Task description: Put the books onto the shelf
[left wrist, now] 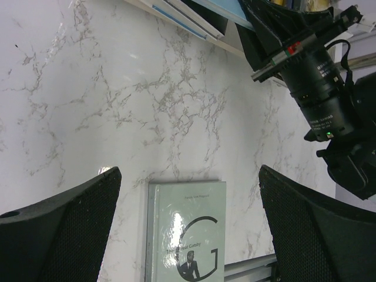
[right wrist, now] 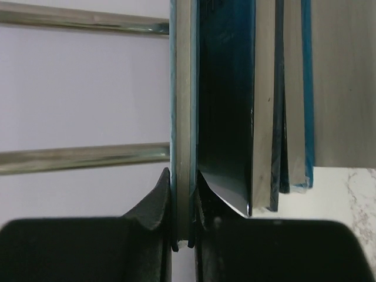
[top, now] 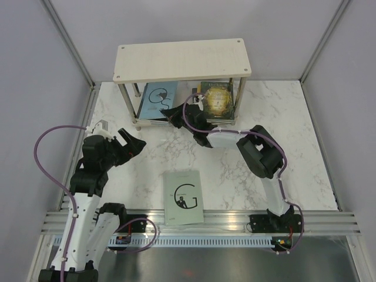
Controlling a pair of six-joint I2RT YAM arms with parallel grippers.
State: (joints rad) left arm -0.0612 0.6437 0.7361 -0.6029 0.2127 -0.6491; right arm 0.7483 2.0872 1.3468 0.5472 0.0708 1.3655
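Pale-blue book (right wrist: pixel 183 117) | right wrist alone shows right tool (right wrist: pixel 183 191) pinching it

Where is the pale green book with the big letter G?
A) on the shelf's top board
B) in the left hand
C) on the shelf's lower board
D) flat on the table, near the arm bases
D: the book lies flat on the marble table, close to its near edge.
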